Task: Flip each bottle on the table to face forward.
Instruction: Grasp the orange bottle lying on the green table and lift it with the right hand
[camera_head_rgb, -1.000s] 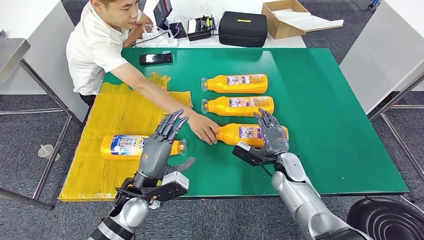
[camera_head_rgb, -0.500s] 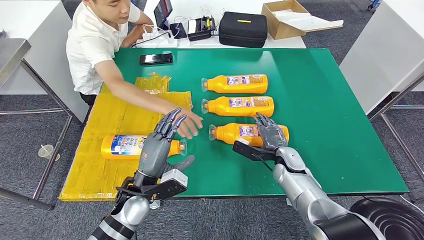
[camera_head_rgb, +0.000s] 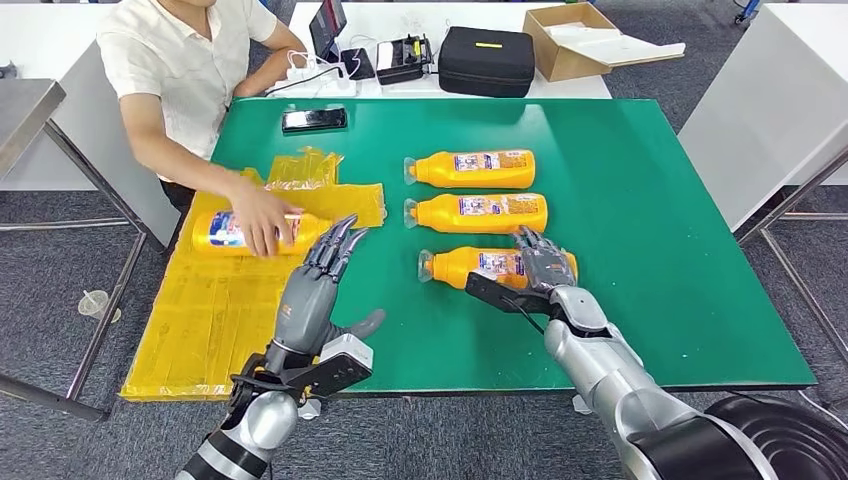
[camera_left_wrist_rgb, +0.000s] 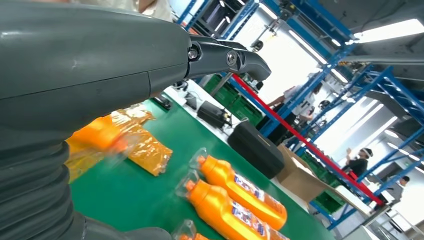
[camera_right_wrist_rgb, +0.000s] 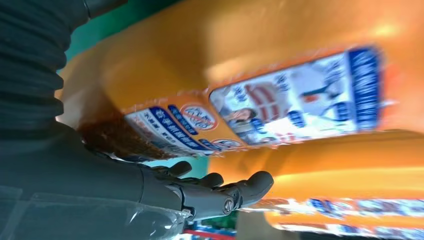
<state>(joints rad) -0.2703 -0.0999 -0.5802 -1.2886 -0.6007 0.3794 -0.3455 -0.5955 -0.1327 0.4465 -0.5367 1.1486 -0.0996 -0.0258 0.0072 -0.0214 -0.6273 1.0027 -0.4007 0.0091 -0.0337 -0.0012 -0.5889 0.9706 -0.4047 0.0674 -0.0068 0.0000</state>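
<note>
Bottles lie on their sides on the green table (camera_head_rgb: 650, 200), three orange ones in a column: the far bottle (camera_head_rgb: 472, 168), the middle bottle (camera_head_rgb: 478, 212) and the near bottle (camera_head_rgb: 480, 266). Each has its long axis running left to right, clear cap to the left, and a white and blue label facing up; the print is too small and blurred to read. A fourth bottle (camera_head_rgb: 245, 231), showing a blue label, lies on the yellow plastic sheet (camera_head_rgb: 215, 310) at the table's left, with a person's hand (camera_head_rgb: 262, 218) on it. The right hand (camera_head_rgb: 545, 266) rests flat on the base end of the near bottle, fingers spread over it, not closed around it. The left hand (camera_head_rgb: 312, 290) is raised above the sheet's edge, fingers straight and together pointing away from the robot, thumb out to the side, holding nothing.
</note>
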